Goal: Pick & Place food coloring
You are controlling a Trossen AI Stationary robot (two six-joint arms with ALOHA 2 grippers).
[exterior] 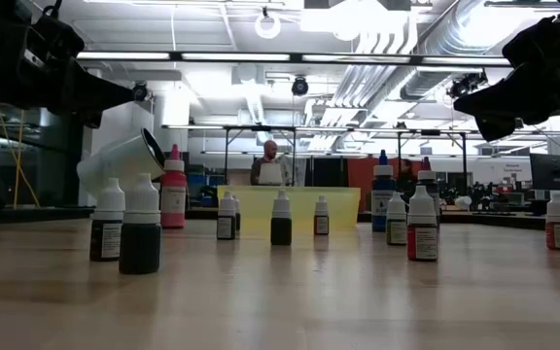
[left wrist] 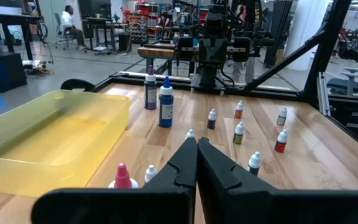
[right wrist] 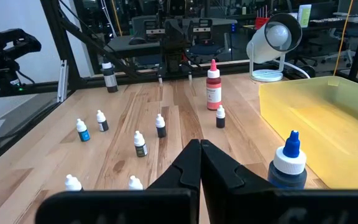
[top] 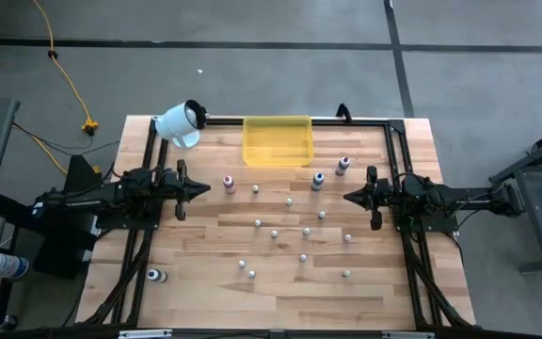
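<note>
Several small whitish dropper bottles (top: 274, 233) stand upright, scattered over the wooden table between the two arms. Three taller bottles stand nearer the far edge: a pink one (top: 229, 184), a blue one (top: 317, 179) and a purple one (top: 343, 165). One more tall bottle (top: 156, 275) stands apart near the table's near left corner. My left gripper (top: 202, 188) hovers shut at the table's left, just left of the pink bottle (left wrist: 122, 176). My right gripper (top: 349, 197) hovers shut at the table's right, near the blue bottle (right wrist: 288, 163). Neither touches a bottle.
A translucent yellow rectangular tray (top: 277, 141) sits at the middle of the far edge. A big white cylinder on a round foot (top: 179, 121) stands at the far left corner. Black frame rails (top: 398, 151) run along the table's sides. People sit in the room beyond (exterior: 270, 163).
</note>
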